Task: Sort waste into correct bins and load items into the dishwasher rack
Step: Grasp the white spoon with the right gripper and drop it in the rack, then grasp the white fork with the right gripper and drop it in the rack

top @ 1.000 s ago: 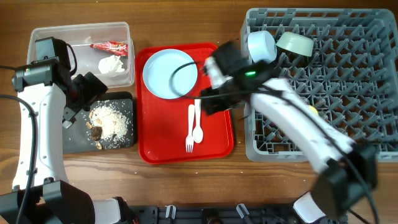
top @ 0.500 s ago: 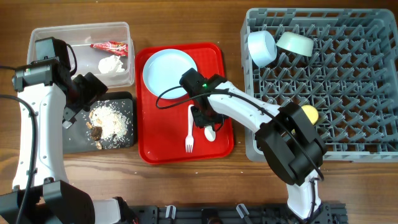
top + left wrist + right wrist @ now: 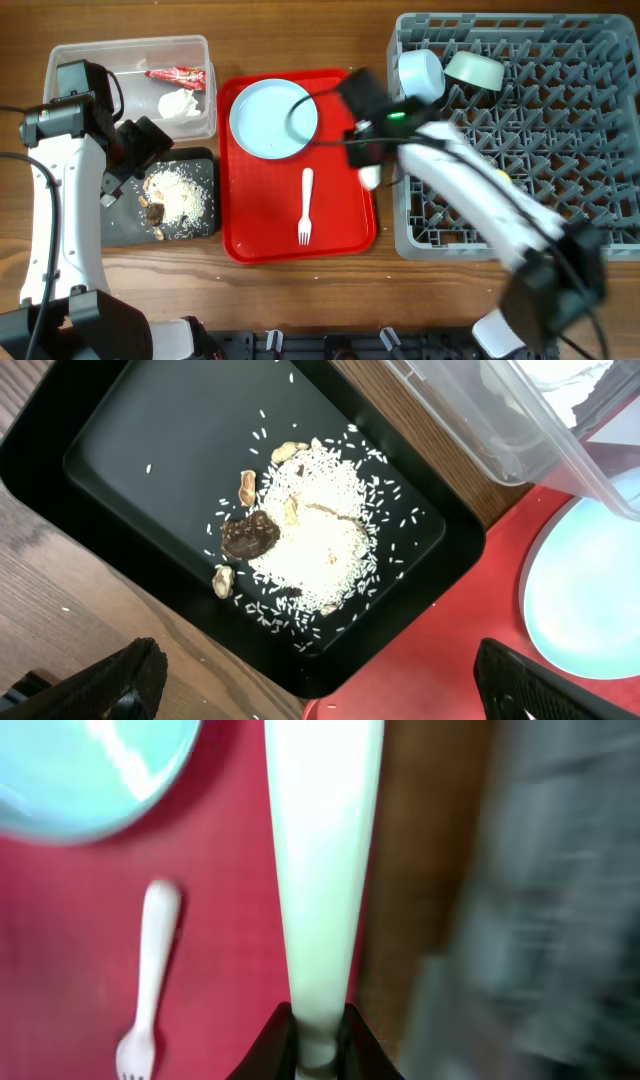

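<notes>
My right gripper (image 3: 318,1045) is shut on the handle of the white spoon (image 3: 320,870), which it holds above the right edge of the red tray (image 3: 260,225), next to the grey dishwasher rack (image 3: 560,120). Seen from overhead, the right gripper (image 3: 368,160) is motion-blurred and the spoon (image 3: 370,178) hangs below it. The white fork (image 3: 305,205) and the pale blue plate (image 3: 270,118) lie on the red tray. A pale blue bowl (image 3: 422,75) and a pale green bowl (image 3: 475,68) stand in the rack. My left gripper (image 3: 330,690) hangs open over the black tray (image 3: 140,450), which holds food scraps (image 3: 310,545).
The clear tub (image 3: 60,60) at the back left holds the red wrapper (image 3: 178,74) and the white napkin (image 3: 180,103). The black tray (image 3: 125,225) sits just in front of the tub, touching the red tray's left side. Bare wooden table (image 3: 300,40) lies behind the red tray.
My right gripper has shut on the spoon, lifted it off the red tray and swung right toward the rack. The fork stays put. The left arm has not moved.
</notes>
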Controlling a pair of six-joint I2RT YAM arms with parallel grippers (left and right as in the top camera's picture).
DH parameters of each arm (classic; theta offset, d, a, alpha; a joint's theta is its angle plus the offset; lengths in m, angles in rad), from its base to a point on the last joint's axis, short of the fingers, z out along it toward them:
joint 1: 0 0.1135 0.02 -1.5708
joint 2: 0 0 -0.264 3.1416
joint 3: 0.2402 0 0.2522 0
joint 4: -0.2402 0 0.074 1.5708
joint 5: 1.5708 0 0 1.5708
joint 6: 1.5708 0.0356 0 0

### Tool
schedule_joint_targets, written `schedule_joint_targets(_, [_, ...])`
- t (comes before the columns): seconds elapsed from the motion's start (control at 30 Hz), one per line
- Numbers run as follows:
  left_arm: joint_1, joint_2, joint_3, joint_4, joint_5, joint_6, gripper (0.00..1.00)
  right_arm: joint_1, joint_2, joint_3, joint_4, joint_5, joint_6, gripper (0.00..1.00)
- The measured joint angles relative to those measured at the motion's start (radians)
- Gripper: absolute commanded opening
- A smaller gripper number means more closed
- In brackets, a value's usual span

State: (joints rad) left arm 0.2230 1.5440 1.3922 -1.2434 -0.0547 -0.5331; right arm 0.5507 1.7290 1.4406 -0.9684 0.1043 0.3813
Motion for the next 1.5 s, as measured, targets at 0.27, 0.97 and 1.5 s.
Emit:
schedule_joint_targets(0.27, [0.000,0.000,0.000,-0.003,0.000,0.000,1.00,-0.237,-0.083,-0.112,-0.037,0.040,0.015,0.10])
schedule_joint_targets(0.97, [0.000,0.000,0.000,-0.002,0.000,0.000,1.00,0.171,0.002,-0.108,0.143,-0.225,0.072,0.65])
schedule_joint_targets(1.5, [0.000,0.000,0.000,-0.003,0.000,0.000,1.00,0.253,0.282,-0.105,-0.008,-0.217,0.337,0.37])
